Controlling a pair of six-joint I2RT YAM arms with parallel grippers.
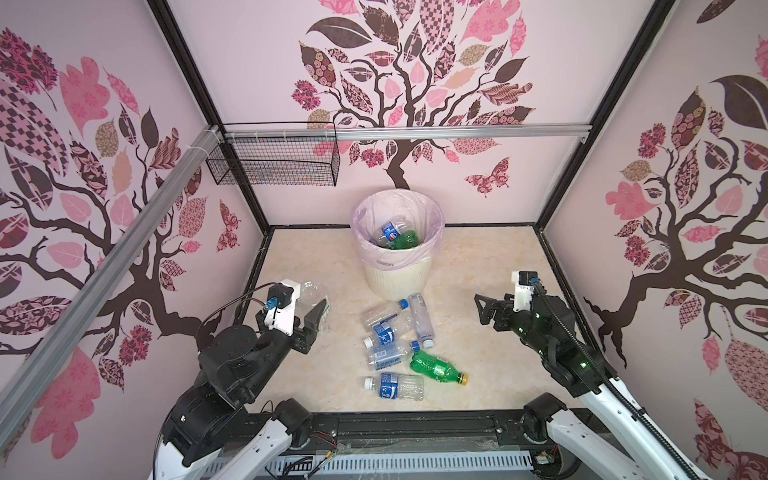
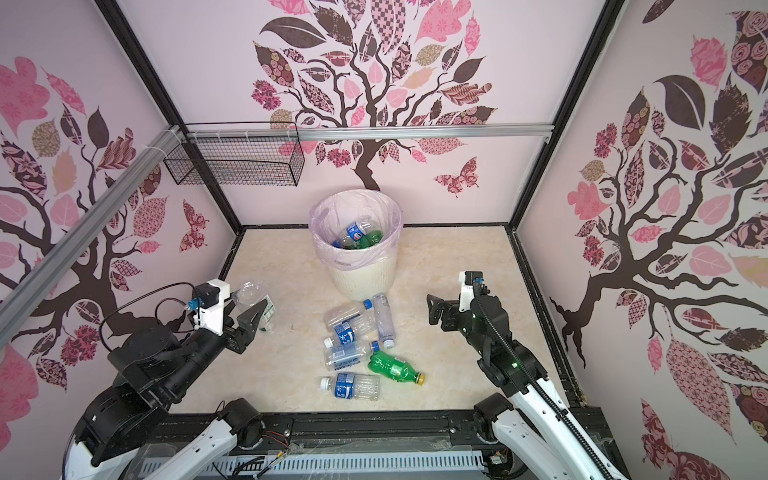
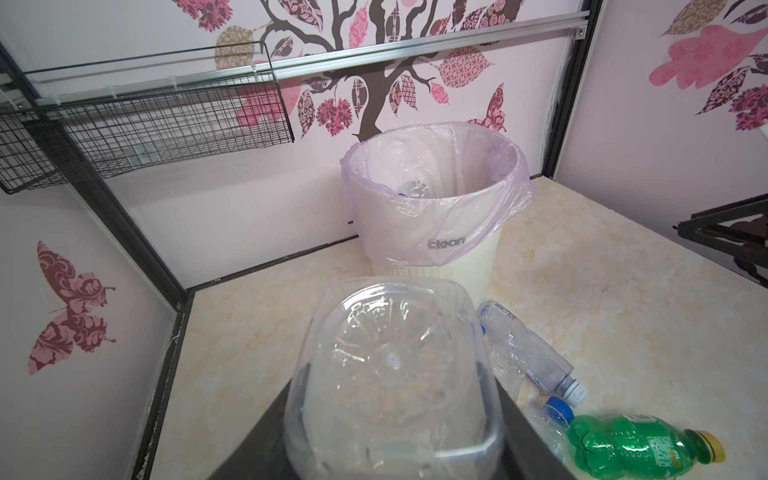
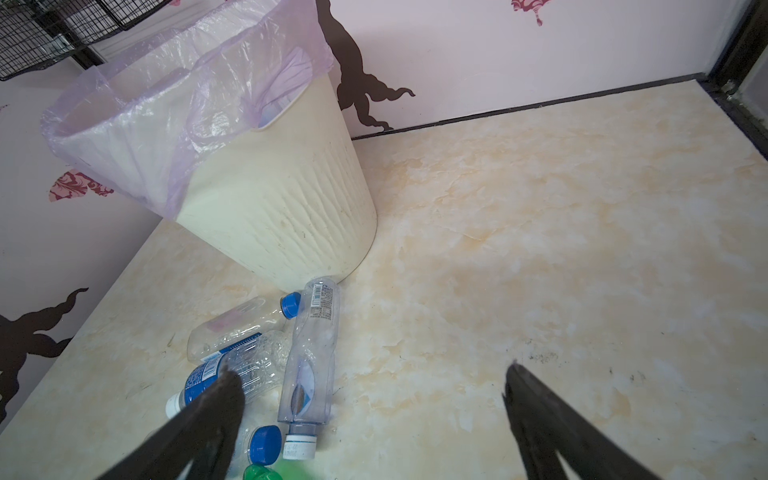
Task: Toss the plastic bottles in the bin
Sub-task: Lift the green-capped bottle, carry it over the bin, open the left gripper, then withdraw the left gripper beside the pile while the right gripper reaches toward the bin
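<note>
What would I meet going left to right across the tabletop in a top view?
left pincer closed on a clear bottle → blue-labelled bottle nearest the front edge → green bottle → open right pincer. The bin and the bottle heap before it overlap these, so they are left out.

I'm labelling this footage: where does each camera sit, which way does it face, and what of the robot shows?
Both top views: high in front, looking down toward the back wall and bin; left gripper and right gripper show.
Left wrist: on the left arm, facing the bin; the clear bottle that gripper clamps fills the foreground.
Right wrist: on the right arm, tilted at the floor; its open jaws frame the picture.
Shared: both wrist views show the bin and the white-capped bottle.
</note>
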